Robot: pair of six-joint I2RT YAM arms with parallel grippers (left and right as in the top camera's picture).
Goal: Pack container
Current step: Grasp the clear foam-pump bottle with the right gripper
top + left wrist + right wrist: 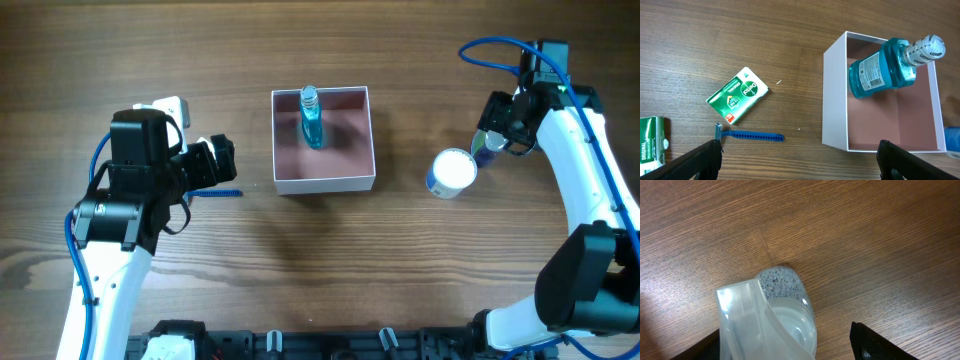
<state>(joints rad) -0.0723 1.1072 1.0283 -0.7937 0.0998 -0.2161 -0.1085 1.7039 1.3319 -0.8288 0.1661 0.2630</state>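
Observation:
The container [326,184], a square white box with a dusty-pink inside, stands at the table's middle; it also shows in the left wrist view [835,100]. A blue mouthwash bottle [311,120] stands upright inside it, its white cap visible in the left wrist view [887,67]. My left gripper [218,160] is open and empty, left of the container, above the bare wood [800,170]. My right gripper [507,125] is open at the far right. A translucent white-capped jar [452,172] sits between its fingers [775,315], close to the left finger, apart from the right one.
A blue razor [213,192] lies left of the container, also in the left wrist view [750,135]. A green soap box [738,95] and a second green box [651,145] lie beyond it, hidden under the left arm in the overhead view.

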